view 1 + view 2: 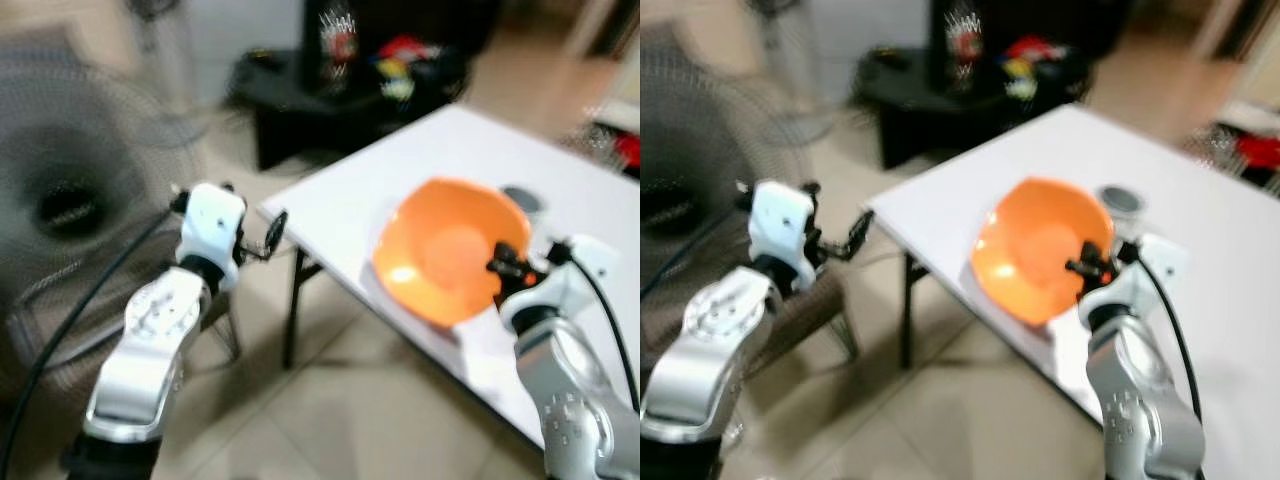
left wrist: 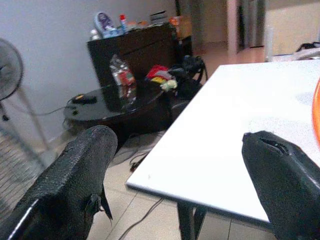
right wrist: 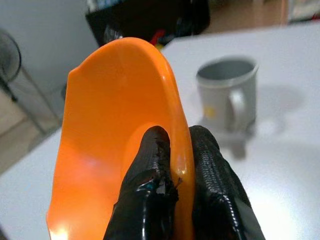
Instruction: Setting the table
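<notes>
The right gripper [image 3: 172, 165] was seen nearest, its two black fingers [image 3: 150, 170] clamped together on the rim of an orange bowl [image 1: 450, 250], one finger inside the bowl and one outside. The bowl was held tilted on edge, above the near part of the white table [image 1: 350, 210] and not yet set down. Off the table's near corner, to the left, the left gripper [image 2: 180, 185] was held out with its fingers spread apart and nothing between them. Just beyond the bowl a grey metal mug [image 3: 231, 95] stood upright on the table. Farther back a dark low cabinet [image 2: 135, 55] with small clutter on it was seen against the wall, and a fan [image 1: 60, 190] stood to the left.

The step in hand was judged to be the placing of the bowl. For the next move, the bowl would need to be levelled, lowered onto the tabletop clear of the mug, and only then released.
</notes>
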Tool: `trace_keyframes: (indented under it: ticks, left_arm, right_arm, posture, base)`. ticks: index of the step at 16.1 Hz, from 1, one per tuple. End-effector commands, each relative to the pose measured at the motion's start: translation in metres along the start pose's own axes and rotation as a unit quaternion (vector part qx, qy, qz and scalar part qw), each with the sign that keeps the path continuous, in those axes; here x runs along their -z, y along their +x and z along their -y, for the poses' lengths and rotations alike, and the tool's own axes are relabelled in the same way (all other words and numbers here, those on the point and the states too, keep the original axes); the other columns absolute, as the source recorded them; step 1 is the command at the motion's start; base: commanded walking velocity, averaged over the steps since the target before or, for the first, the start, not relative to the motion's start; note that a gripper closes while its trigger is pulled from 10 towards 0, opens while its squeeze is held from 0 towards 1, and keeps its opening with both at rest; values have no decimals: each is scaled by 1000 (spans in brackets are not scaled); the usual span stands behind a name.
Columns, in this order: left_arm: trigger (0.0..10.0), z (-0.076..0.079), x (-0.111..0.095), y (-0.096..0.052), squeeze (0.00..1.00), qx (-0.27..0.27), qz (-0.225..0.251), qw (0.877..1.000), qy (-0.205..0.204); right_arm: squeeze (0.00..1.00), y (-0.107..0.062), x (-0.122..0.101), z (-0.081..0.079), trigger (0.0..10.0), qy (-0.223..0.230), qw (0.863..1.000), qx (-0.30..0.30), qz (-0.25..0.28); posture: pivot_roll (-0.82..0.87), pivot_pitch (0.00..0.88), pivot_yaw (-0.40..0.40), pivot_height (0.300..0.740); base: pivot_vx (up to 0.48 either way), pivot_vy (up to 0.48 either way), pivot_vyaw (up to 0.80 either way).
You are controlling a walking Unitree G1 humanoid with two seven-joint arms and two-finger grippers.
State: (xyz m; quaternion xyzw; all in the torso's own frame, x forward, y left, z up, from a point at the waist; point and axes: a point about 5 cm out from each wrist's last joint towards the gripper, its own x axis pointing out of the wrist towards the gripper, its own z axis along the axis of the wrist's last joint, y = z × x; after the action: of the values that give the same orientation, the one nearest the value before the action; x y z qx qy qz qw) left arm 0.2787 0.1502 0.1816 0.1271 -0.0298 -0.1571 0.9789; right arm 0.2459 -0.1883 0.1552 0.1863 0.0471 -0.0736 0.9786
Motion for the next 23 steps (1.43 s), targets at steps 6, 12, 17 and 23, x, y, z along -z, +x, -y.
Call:
trace_keyframes:
  ticks: [6, 12, 17, 23]
  left_arm:
    - [10000, -1, 10, -5, 0, 4, -18, 1000, -8]
    - [10000, 2, 11, -6, 0, 16, -18, 1000, -13]
    - [10000, 5, 11, -6, 0, 11, -19, 999, -26]
    - [10000, 17, 1, -14, 0, 106, 2, 993, -43]
  right_arm:
    - [0, -12, -12, -12, 10000, 11, 999, -28, 18]
    - [0, 1, -16, 7, 10000, 58, 998, 17, 1]
    - [0, 30, -16, -3, 10000, 90, 994, -41, -39]
    - [0, 63, -1, 2, 10000, 141, 985, -35, -90]
  posture:
    - [11, 0, -39, 740]
    - [10, 0, -49, 740]
    - [28, 0, -68, 740]
    - [64, 0, -103, 740]
  base:
    - [0, 0, -800]
    - [0, 0, -800]
    - [0, 0, -320]
    - [0, 0, 0]
